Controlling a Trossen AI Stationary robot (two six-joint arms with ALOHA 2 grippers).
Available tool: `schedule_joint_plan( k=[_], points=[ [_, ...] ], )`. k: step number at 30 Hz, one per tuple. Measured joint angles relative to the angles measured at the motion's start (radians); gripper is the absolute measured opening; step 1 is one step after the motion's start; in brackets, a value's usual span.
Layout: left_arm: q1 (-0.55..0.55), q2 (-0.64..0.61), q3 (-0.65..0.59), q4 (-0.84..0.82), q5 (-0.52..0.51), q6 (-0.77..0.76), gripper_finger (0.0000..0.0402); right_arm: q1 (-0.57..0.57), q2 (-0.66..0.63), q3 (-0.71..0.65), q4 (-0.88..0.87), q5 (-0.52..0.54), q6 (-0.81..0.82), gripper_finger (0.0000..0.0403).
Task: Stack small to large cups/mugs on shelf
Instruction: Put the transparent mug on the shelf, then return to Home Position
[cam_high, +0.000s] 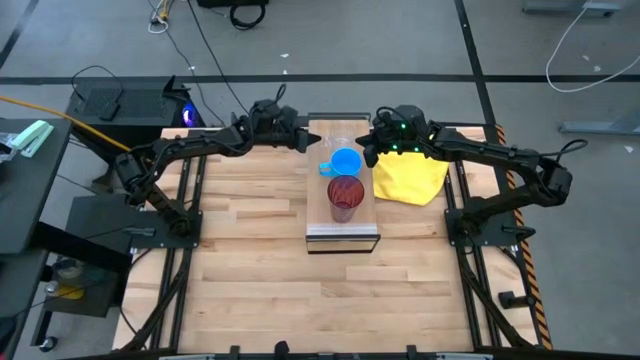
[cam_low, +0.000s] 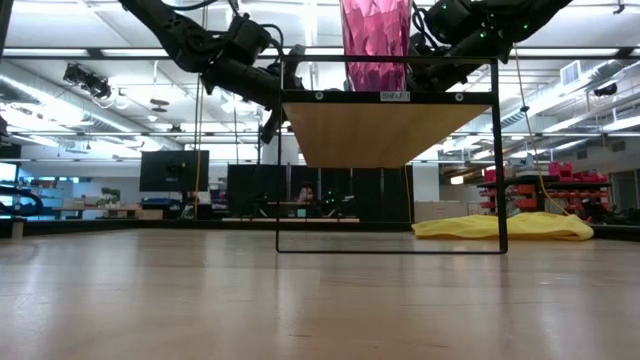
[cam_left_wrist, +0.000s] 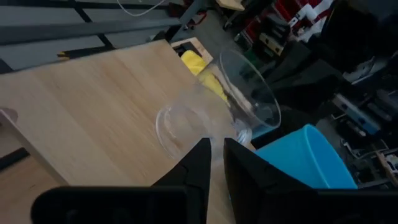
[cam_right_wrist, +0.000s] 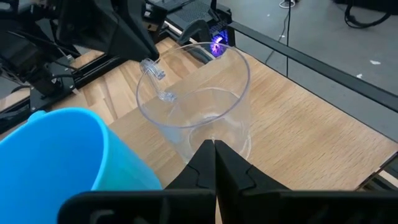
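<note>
1. On my shelf (cam_high: 342, 236), the red tumbler (cam_high: 345, 197), blue mug (cam_high: 345, 163) and clear cup (cam_right_wrist: 196, 102) stand in a row, largest nearest the shelf's front end, probably sorted for stacking.
2. My left gripper (cam_left_wrist: 216, 158) is narrowed, fingertips at the clear cup's side.
3. My right gripper (cam_right_wrist: 214, 155) is closed, holding nothing, beside the cup.

small white label on shelf (cam_low: 396, 96) front edge, print too small to read

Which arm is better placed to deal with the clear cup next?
Probably the left. Its hand sits at the clear cup, fingers narrowly parted. The right hand is also near, fingers shut, with the blue mug beside it.
</note>
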Motion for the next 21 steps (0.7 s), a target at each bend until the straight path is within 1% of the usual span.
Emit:
schedule_joint_plan(
  k=[3,6,11,14,17,21],
  points=[
    [0.006,0.0,0.0,0.01,-0.002,-0.003,0.0052,0.0,0.0,0.0,0.0,0.0,-0.008,0.0],
    [0.006,0.0,0.0,-0.023,-0.002,-0.002,0.0052,0.0,0.0,0.0,-0.001,0.001,-0.007,0.0],
    [0.005,0.0,0.0,-0.099,0.009,0.02,0.0046,-0.012,0.0,0.0,-0.029,0.062,-0.005,0.0],
    [0.006,-0.002,0.0,-0.118,0.074,0.001,0.0043,-0.033,-0.009,0.0,-0.046,0.068,0.033,0.0002],
    [0.012,-0.032,-0.001,-0.123,0.128,-0.027,0.004,-0.045,-0.056,0.0,-0.048,0.068,0.053,0.0004],
    [0.027,-0.101,-0.001,-0.123,0.132,-0.033,0.0039,-0.05,-0.166,0.0,-0.05,0.068,0.048,0.0005]
  ],
)
